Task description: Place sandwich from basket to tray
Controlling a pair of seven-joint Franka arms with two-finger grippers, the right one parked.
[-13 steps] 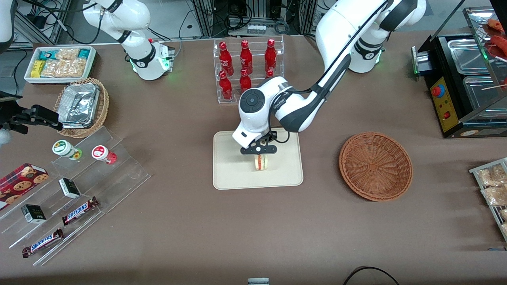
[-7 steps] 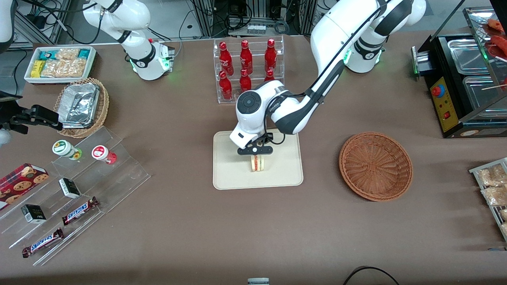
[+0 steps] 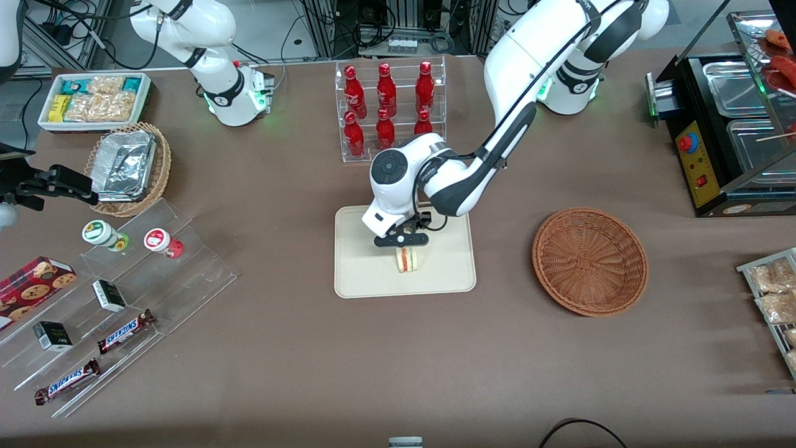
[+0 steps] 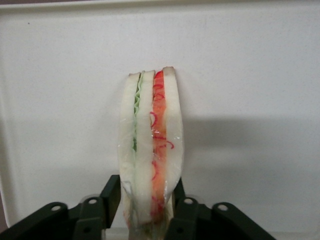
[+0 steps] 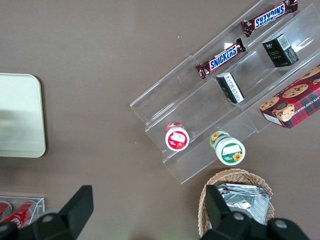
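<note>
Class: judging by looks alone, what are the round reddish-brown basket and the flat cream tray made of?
Round reddish-brown basket: apparently woven wicker, with visible radiating strands. Flat cream rectangular tray: probably matte plastic, smooth and uniform. The left gripper over it is shut on the triangular white-bread sandwich.

Front inventory: cream tray [image 3: 448, 274] at mid-surface [image 3: 298, 361], sandwich [image 3: 407, 259] standing on it beneath the pincer [image 3: 402, 244]; red-brown basket [image 3: 589, 261] well apart toward the working arm's end; red bottles [image 3: 385, 106] farther off.

A brown table [image 3: 280, 348] fills the view; past its top edge, perhaps metal racks [image 3: 348, 25] with cables.
</note>
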